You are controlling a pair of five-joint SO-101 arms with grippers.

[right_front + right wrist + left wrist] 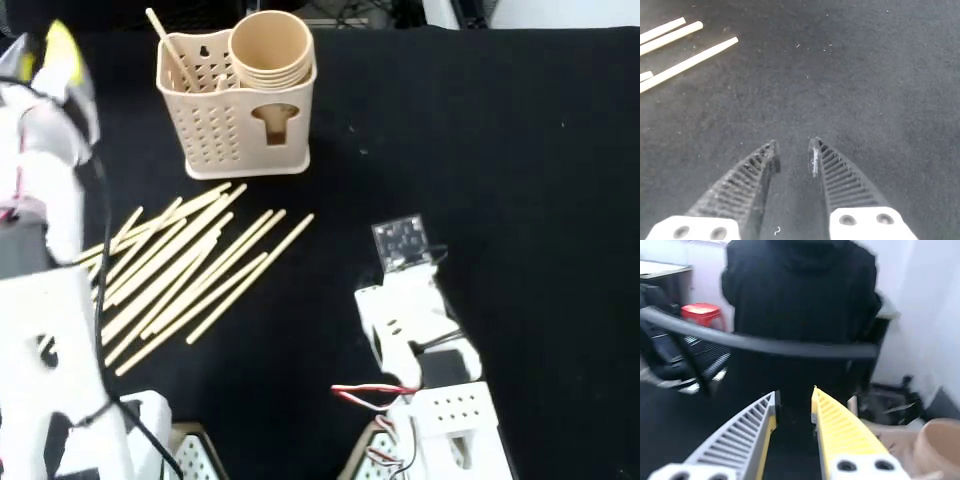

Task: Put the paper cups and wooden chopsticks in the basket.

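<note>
A cream perforated basket [235, 130] stands at the back of the black table. A stack of paper cups [270, 45] sits in it, with one wooden chopstick [172, 45] leaning in its other compartment. Several loose chopsticks [180, 270] lie fanned out in front of the basket. My left gripper [60, 55] is raised at the far left, left of the basket, narrowly open [794, 397] and holding nothing; a cup rim [940, 445] shows beside it. My right gripper [400, 243] rests low on the cloth right of the chopsticks [685, 62], narrowly open [794, 150] and empty.
Black cloth [500, 150] covers the table to the right of the basket and the right arm. Behind the table stands a dark office chair [800, 305] with a red stool [701, 312] beside it.
</note>
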